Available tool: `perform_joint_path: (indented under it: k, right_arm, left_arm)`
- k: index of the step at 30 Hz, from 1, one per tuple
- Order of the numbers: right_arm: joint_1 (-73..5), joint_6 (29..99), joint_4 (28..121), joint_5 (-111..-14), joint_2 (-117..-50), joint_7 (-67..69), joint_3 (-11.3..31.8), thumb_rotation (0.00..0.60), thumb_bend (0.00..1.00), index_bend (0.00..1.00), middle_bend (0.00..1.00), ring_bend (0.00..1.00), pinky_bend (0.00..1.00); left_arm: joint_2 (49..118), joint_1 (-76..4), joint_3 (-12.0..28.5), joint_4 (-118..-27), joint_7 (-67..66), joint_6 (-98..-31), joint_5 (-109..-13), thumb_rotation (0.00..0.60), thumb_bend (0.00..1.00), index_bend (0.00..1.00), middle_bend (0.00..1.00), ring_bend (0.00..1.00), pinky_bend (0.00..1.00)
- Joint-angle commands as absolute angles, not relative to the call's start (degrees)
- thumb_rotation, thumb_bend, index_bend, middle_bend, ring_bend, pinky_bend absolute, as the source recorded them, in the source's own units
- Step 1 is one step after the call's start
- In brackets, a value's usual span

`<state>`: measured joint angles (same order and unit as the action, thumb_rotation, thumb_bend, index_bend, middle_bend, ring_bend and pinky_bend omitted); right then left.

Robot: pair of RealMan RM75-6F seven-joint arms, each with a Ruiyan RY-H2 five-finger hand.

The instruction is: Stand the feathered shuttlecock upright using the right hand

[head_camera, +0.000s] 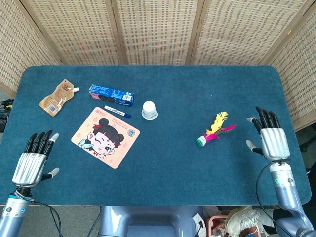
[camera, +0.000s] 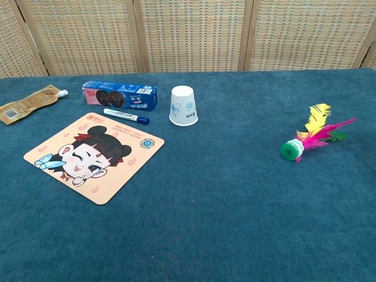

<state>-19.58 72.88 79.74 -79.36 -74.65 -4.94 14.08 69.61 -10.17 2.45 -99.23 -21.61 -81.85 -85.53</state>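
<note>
The feathered shuttlecock (head_camera: 213,131) (camera: 309,137) lies on its side on the blue table, right of centre. Its green base faces the front left and its yellow and pink feathers fan out to the back right. My right hand (head_camera: 268,138) hovers a short way to the right of it, fingers spread and holding nothing. Over the front left corner, my left hand (head_camera: 33,162) is open too, far from the shuttlecock. Neither hand shows in the chest view.
An upturned white paper cup (head_camera: 149,110) stands near the middle. Left of it lie a blue biscuit box (head_camera: 111,95), a marker pen (head_camera: 117,112), a cartoon mouse mat (head_camera: 105,137) and a brown pouch (head_camera: 58,97). A wicker screen (head_camera: 158,29) backs the table.
</note>
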Motion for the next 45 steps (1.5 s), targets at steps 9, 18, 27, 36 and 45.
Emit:
perform_joint_path:
  k: [9,18,27,36,45]
  right_arm:
    - [-27.9,61.8,64.7,-72.4,-84.9,-4.4,16.0,0.6,0.23,0.31,0.05,0.0,0.07]
    - [-29.9,57.1,56.9,-70.2,-89.8,-2.9,14.5,0.6,0.23,0.31,0.05,0.0,0.07]
    - [-31.5,56.1,51.4,-70.3,-92.9,-0.8,14.2,0.6,0.23,0.31,0.05,0.0,0.07]
    - [-32.2,54.0,47.5,-69.8,-94.9,0.7,13.8,0.6,0.23,0.31,0.05,0.0,0.07]
    - [-33.5,52.4,44.2,-70.2,-96.7,2.1,13.5,0.6,0.23,0.34,0.06,0.0,0.07]
  left_arm:
    - [69.9,-10.4,2.6,-98.8,-21.7,-81.9,-85.4,0.6,0.13,0.0,0.0,0.0,0.0]
    - [70.0,-10.5,2.8,-98.4,-21.5,-81.5,-84.7,0.6,0.13,0.0,0.0,0.0,0.0]
    - [70.2,-10.6,2.7,-98.3,-21.7,-81.5,-84.6,0.6,0.13,0.0,0.0,0.0,0.0]
    - [70.3,-10.6,2.7,-98.1,-21.8,-81.3,-84.2,0.6,0.13,0.0,0.0,0.0,0.0]
    - [70.4,-10.7,2.7,-97.9,-21.9,-81.1,-83.9,0.6,0.13,0.0,0.0,0.0,0.0]
